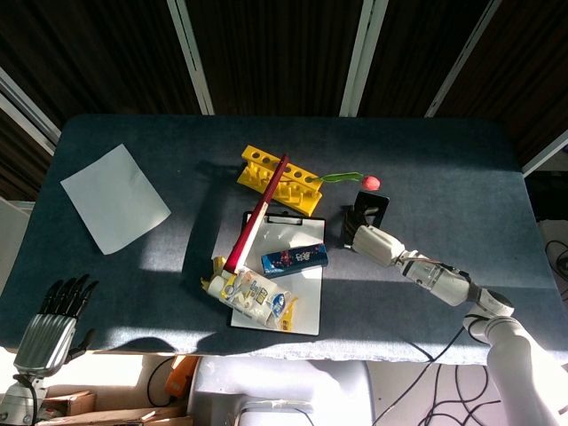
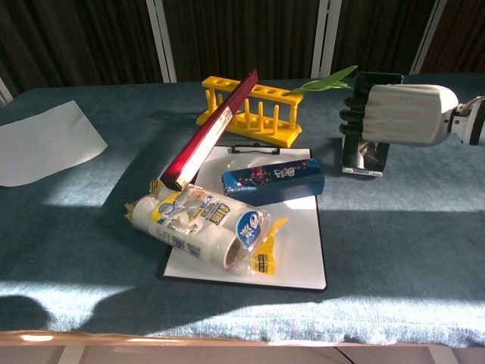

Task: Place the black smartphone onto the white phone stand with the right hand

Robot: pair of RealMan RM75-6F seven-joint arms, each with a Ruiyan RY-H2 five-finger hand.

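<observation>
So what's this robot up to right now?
Its right hand is wrapped around a black smartphone, holding it upright on a white phone stand at the table's right side. The left hand hangs idle off the near left corner. A clipboard with a pack of white rolls and a blue box lies in the middle, untouched.
</observation>
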